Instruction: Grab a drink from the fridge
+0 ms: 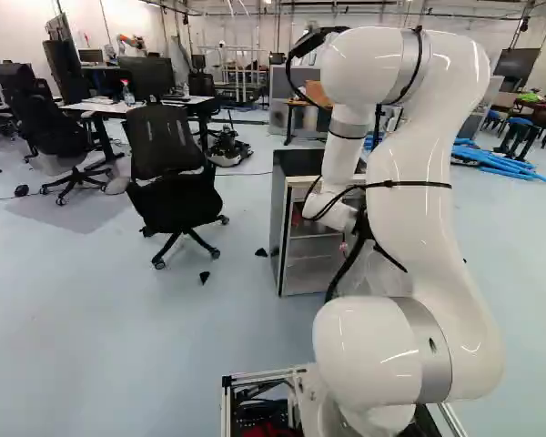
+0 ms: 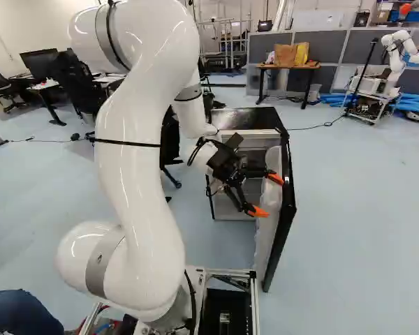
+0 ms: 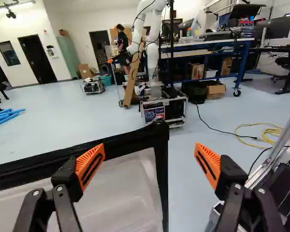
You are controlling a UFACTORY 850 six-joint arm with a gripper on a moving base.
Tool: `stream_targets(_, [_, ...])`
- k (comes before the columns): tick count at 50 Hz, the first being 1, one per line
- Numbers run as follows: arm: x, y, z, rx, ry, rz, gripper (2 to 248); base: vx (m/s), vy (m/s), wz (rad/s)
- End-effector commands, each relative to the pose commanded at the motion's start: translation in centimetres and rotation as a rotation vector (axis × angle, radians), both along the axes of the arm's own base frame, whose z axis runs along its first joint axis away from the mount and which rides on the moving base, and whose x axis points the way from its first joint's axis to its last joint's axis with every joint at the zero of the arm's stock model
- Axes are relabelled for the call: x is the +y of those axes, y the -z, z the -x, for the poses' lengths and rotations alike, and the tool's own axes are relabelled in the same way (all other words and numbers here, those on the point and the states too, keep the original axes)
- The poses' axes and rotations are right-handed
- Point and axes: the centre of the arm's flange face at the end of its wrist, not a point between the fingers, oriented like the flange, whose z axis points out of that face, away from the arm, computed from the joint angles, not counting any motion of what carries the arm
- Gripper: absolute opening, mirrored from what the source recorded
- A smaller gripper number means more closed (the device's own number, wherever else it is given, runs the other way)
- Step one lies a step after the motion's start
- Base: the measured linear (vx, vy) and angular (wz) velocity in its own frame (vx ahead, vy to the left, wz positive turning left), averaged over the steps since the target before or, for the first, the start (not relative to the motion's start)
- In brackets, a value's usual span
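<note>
Fridge, centre of right base view: door open. Claw: spread wide, empty, near door. Outstanding: reaching in, gripping drink, withdrawing it.

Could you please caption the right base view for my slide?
An open end effector hovers near the open door of a small fridge.
</note>
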Motion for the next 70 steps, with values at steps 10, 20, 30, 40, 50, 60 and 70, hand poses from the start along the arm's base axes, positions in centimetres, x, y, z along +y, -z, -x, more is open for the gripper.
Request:
stream_targets(10, [-2.9,-0.2,-1.4,-0.045,0.015,-0.003,247,0.000,0.000,0.000])
stream_targets(20, [-5.8,-0.3,-2.8,-0.091,0.020,-0.010,247,0.000,0.000,0.000])
stream_targets(30, [-8.6,-0.3,-4.0,-0.134,0.017,-0.016,247,0.000,0.000,0.000])
stream_targets(40, [-11.3,-0.3,-5.1,-0.172,0.010,-0.020,247,0.000,0.000,0.000])
stream_targets(50, [-13.4,-0.2,-6.0,-0.202,-0.011,-0.027,247,0.000,0.000,0.000])
stream_targets(60, [-13.6,-0.1,-6.2,-0.207,-0.063,-0.045,247,0.000,0.000,0.000])
stream_targets(70, [-13.2,-0.1,-5.9,-0.193,-0.151,-0.067,247,0.000,0.000,0.000])
